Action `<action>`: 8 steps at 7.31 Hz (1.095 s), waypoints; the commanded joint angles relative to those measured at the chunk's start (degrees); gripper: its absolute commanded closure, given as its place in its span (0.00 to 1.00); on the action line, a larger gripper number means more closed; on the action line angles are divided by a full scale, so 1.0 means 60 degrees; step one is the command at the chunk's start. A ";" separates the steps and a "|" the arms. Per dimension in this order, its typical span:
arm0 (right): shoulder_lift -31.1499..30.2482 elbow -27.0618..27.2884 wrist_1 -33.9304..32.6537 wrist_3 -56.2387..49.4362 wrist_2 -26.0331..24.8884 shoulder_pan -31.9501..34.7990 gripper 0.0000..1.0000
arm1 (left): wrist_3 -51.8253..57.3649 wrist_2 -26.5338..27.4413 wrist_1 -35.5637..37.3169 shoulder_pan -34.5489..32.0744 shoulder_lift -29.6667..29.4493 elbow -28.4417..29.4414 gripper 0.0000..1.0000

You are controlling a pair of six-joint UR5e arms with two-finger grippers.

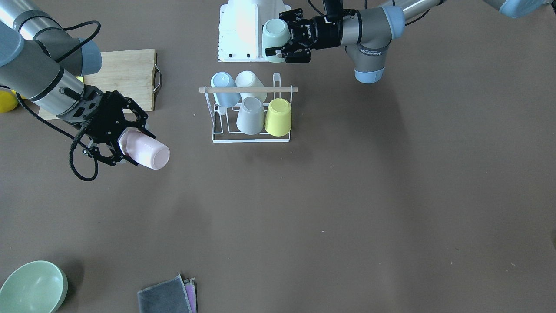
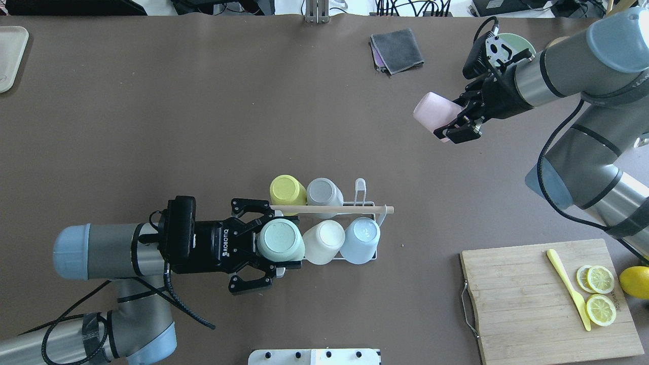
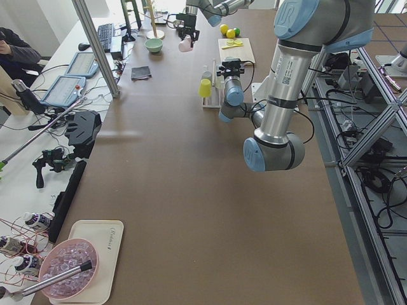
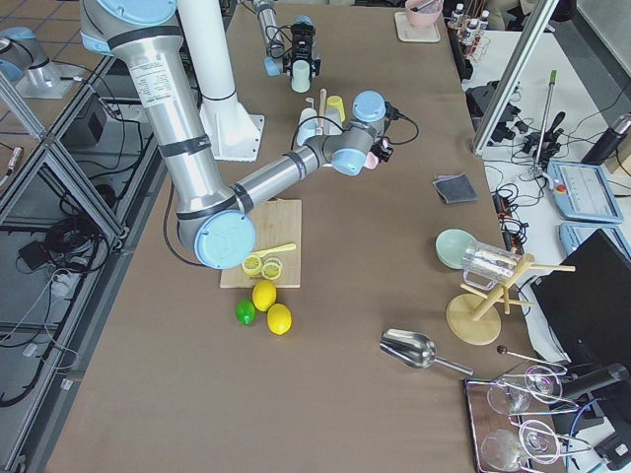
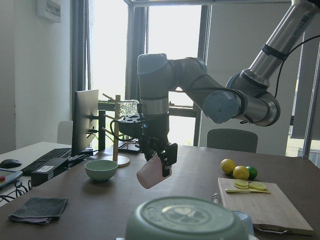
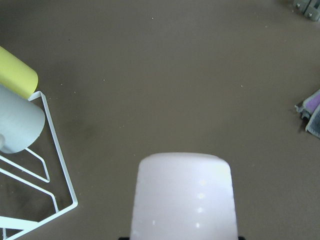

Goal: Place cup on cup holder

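Observation:
The cup holder (image 2: 332, 209) is a white wire rack with a wooden rod, at the table's middle (image 1: 247, 90). It holds a yellow cup (image 2: 286, 190), a grey cup (image 2: 324, 191), a white cup (image 2: 324, 241) and a blue cup (image 2: 361, 238), all upside down. My left gripper (image 2: 284, 242) is shut on a pale green cup (image 2: 278, 241), bottom up, held over the rack's near left end (image 1: 276, 37). My right gripper (image 2: 448, 119) is shut on a pink cup (image 2: 431, 110), held tilted in the air, well to the rack's far right (image 1: 145, 150).
A wooden cutting board (image 2: 527, 304) with lemon slices and a yellow knife lies near right, a lemon (image 2: 635, 281) beside it. Folded cloths (image 2: 396, 49) and a green bowl (image 1: 32, 287) lie at the far edge. A cream tray (image 2: 10, 56) sits far left.

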 commanded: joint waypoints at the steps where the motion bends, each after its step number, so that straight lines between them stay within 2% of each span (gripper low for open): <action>1: -0.0017 -0.0442 0.2157 0.0102 -0.1044 -0.0539 0.69 | 0.0787 0.0460 -0.0111 0.0025 -0.0083 0.0566 1.00; 3: 0.0085 -0.0607 0.3962 0.0801 -0.2786 -0.1827 0.69 | 0.0922 0.0505 -0.0127 0.0040 -0.0170 0.0846 1.00; 5: -0.0045 -0.0578 0.5891 0.1636 -0.4075 -0.2444 0.69 | 0.0923 0.0505 -0.0127 0.0040 -0.0273 0.1065 1.00; 6: -0.0104 -0.0606 0.6889 0.2003 -0.4460 -0.2593 0.69 | 0.0922 0.0505 -0.0127 0.0040 -0.0274 0.1139 1.00; 8: -0.0237 -0.1160 0.8401 0.2021 -0.4406 -0.2783 0.69 | 0.0922 0.0505 -0.0185 0.0040 -0.0288 0.1271 1.00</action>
